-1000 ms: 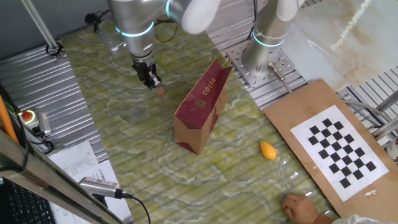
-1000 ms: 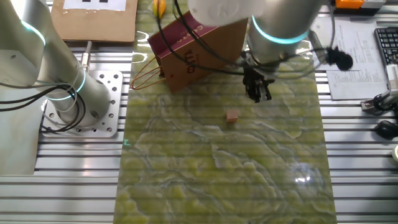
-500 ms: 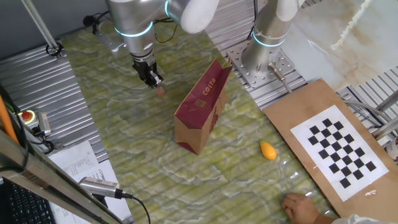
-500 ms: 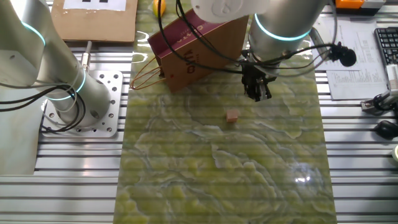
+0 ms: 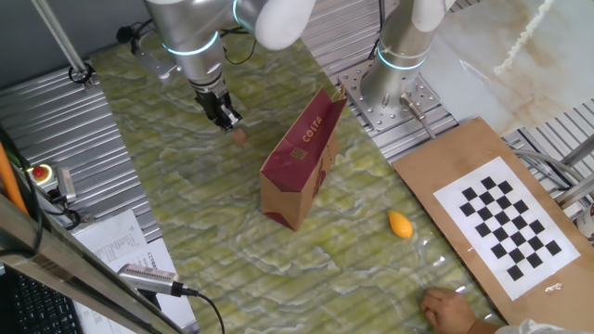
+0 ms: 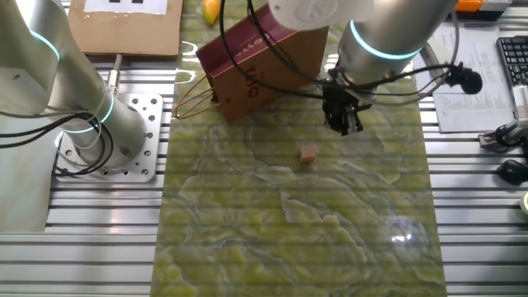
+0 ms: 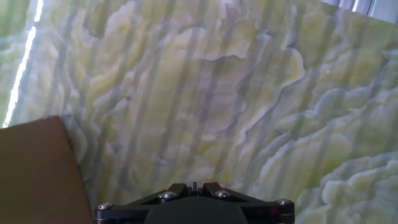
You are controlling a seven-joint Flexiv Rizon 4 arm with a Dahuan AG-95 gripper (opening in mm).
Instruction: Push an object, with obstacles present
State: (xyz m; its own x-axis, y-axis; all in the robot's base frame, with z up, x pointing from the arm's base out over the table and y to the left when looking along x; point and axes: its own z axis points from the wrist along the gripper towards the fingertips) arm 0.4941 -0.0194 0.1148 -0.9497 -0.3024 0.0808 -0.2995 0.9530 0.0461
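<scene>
"COSTA" on maroon side of paper bag (image 5: 302, 153).

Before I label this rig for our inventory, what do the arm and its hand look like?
The arm is silver-grey with white rounded joint covers and a glowing cyan ring. Black cables run along it. The hand is small, black and two-fingered; the hand view shows its black base with silver screws.

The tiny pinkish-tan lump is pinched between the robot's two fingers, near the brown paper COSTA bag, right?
Not pinched: the tiny pinkish-tan lump lies loose on the green mat, apart from the gripper, as the other fixed view shows. It is indeed near the brown paper COSTA bag.
</scene>
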